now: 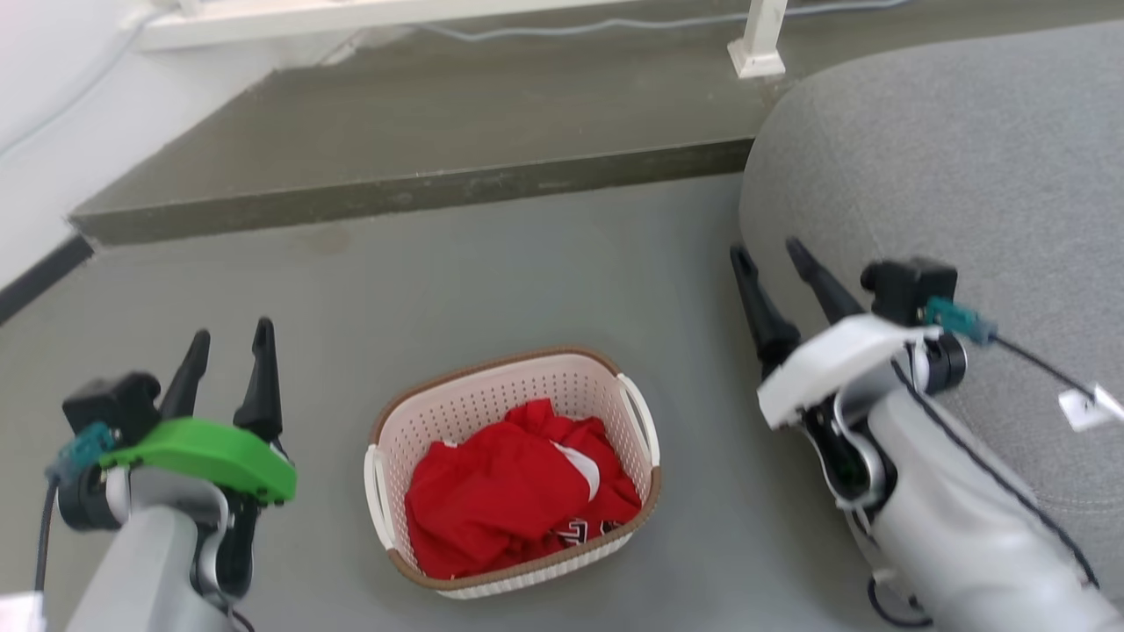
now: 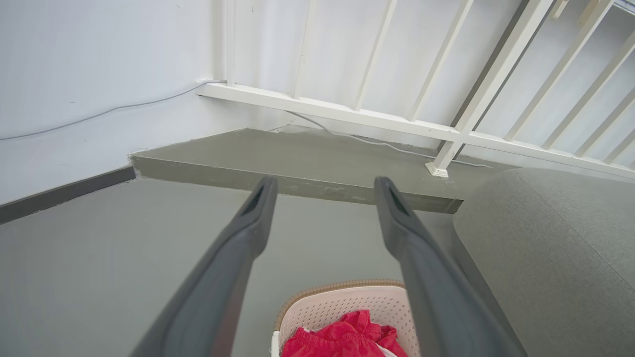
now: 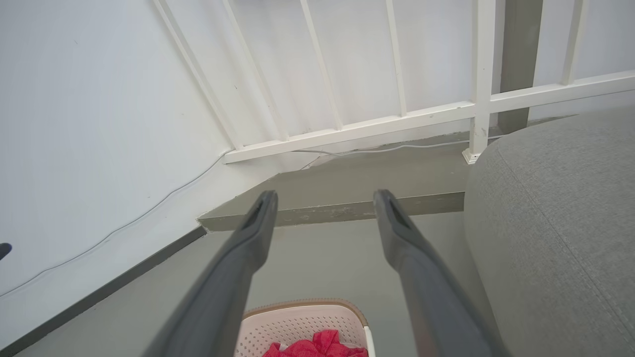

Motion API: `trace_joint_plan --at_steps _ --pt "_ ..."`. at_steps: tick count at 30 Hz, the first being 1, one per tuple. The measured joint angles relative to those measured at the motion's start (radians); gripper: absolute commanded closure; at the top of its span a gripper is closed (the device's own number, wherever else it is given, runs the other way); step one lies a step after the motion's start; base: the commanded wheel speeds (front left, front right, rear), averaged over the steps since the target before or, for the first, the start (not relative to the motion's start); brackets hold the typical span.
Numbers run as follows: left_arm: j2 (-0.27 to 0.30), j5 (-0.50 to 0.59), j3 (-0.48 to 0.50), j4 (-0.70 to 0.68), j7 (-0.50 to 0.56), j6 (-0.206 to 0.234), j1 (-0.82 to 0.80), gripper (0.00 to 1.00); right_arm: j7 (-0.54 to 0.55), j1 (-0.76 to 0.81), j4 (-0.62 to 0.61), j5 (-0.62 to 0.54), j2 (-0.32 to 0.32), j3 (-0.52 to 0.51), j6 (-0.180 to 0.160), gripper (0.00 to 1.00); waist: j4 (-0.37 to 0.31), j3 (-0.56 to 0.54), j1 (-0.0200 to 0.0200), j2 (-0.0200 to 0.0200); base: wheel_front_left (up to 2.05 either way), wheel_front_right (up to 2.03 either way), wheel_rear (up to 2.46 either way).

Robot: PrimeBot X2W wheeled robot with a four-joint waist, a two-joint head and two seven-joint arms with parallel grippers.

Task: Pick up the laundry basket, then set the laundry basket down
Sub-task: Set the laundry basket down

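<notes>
Here, rounded perforated plastic laundry basket [image 1: 492,399], brown-rimmed, holds crumpled red cloth [image 1: 500,500].

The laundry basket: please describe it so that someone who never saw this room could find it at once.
Start from the big grey cushioned seat on the right; the grey floor lies left of it, below a raised step. On that floor stands the laundry basket: cream, perforated, brown-rimmed, holding red clothing.
</notes>
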Motion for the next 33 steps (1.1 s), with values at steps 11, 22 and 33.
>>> trace_joint_plan --at_steps 11,22,33 --pt "-0.028 0.063 0.07 -0.114 -0.001 0.018 0.131 0.0 0.0 0.168 -0.097 -0.078 0.001 -0.063 -0.016 0.0 0.001 -0.044 0.0 0.0 0.0 0.0 0.0" --pt "-0.067 0.141 0.13 -0.233 -0.001 0.025 0.225 0.0 0.0 0.264 -0.186 -0.173 0.011 -0.115 -0.016 0.0 0.002 -0.053 0.0 0.0 0.0 0.0 0.0" --pt "-0.097 0.194 0.169 -0.295 -0.001 0.025 0.287 0.0 0.0 0.319 -0.231 -0.217 0.018 -0.162 -0.016 0.0 0.001 -0.058 0.0 0.0 0.0 0.0 0.0"
